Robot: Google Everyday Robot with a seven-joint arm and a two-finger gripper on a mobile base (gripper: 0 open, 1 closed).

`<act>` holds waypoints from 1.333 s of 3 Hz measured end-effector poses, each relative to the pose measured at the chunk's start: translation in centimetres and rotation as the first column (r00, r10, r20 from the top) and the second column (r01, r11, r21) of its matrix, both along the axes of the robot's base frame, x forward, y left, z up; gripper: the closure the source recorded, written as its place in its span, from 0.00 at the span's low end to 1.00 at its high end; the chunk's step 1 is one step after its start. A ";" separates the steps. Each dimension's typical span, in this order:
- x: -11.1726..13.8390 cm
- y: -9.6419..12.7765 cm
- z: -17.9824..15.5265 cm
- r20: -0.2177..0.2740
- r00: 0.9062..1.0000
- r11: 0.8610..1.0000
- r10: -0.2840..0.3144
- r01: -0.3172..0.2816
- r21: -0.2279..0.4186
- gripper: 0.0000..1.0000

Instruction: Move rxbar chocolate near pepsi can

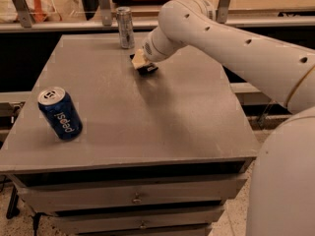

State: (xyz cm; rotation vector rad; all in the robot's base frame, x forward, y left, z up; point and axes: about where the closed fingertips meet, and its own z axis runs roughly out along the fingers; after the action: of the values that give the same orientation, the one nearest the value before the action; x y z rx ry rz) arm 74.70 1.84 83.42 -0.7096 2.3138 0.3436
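Two cans standing on one matte grey worktop [162,127], faintly scuffed, its front and left edges close to the pepsi can [60,113]. Blue, silver-topped, upright, white lettering turned toward the camera. Well beyond the pepsi can and to its right, a slim silver can [125,27], also upright, near the far edge. Farther right of the pepsi can than that, and a little nearer, the gripper [141,63], low over the surface at the end of a thick white arm [231,43] reaching in from the right. Under its pale tip, the rxbar chocolate [148,70]: small, dark, down at the surface, well apart from the pepsi can. Whether clamped on the bar or merely over it: cannot tell. Below the pepsi can, grey drawers [133,198] with small metal pulls, and a patch of speckled floor [19,220]. Behind the pepsi can, past the far edge, a pale rail [59,26] on metal uprights, with wooden surfaces and a blurred orange-and-white item above. Far right of the pepsi can, the rounded white robot body [285,181] filling the corner.
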 end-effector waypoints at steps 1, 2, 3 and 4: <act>-0.4 0.0 1.0 0.023 0.999 1.000 0.023 -0.023 0.009 1.00; -1.0 0.1 3.2 0.071 0.995 0.997 0.072 -0.073 0.019 1.00; -2.0 0.5 6.4 0.132 0.982 0.989 0.138 -0.143 0.026 1.00; -3.3 1.5 8.8 0.164 0.955 0.964 0.248 -0.260 0.052 1.00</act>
State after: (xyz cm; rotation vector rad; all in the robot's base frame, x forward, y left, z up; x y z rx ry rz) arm 71.37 3.30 92.24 -0.9653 2.0544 0.4695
